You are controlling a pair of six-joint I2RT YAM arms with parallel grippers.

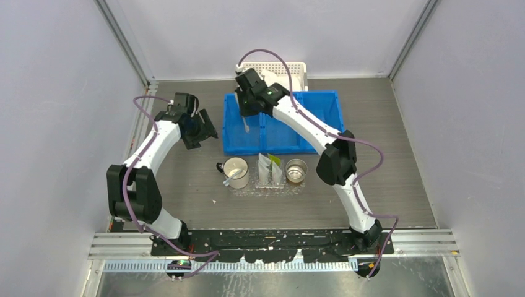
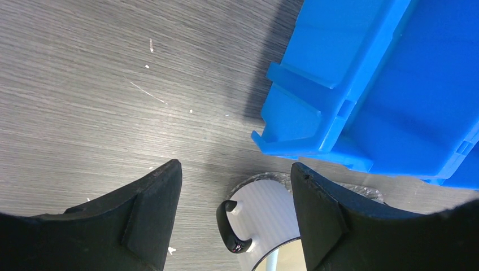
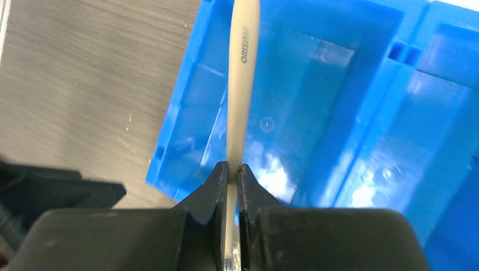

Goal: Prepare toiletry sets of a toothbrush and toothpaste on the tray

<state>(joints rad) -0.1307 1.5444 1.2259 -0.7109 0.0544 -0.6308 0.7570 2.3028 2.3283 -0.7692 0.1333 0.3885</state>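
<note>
Blue plastic fills my right wrist view, that's the compartment bin [image 3: 350,101] underneath, and my right claw [image 3: 233,170] is pinched narrow on a cream-white toothbrush [image 3: 242,84]. Its handle runs straight up the frame from between my fingers, with small lettering printed near the top. Seen from overhead, the brush hangs over the left compartment of the bin, just above the centre of the frame and well apart from the tray. Over on the other side, my left claw [image 2: 236,169] stands wide, nothing between its fingers [image 2: 152,214], hovering above the grey table [image 2: 85,84] just beside the bin's corner. At the bottom edge of that view peeks a white mug [image 2: 271,214] with a black handle. From overhead, the clear tray [image 1: 263,190] sits below the bin in mid-frame, with the mug at its left end, toothpaste tubes [image 1: 270,168] standing in the middle and a metal cup [image 1: 296,170] on the right. A white stick leans in the mug; whether it's a brush I cannot tell. A white perforated basket [image 1: 291,69] sits above the bin at top centre.
</note>
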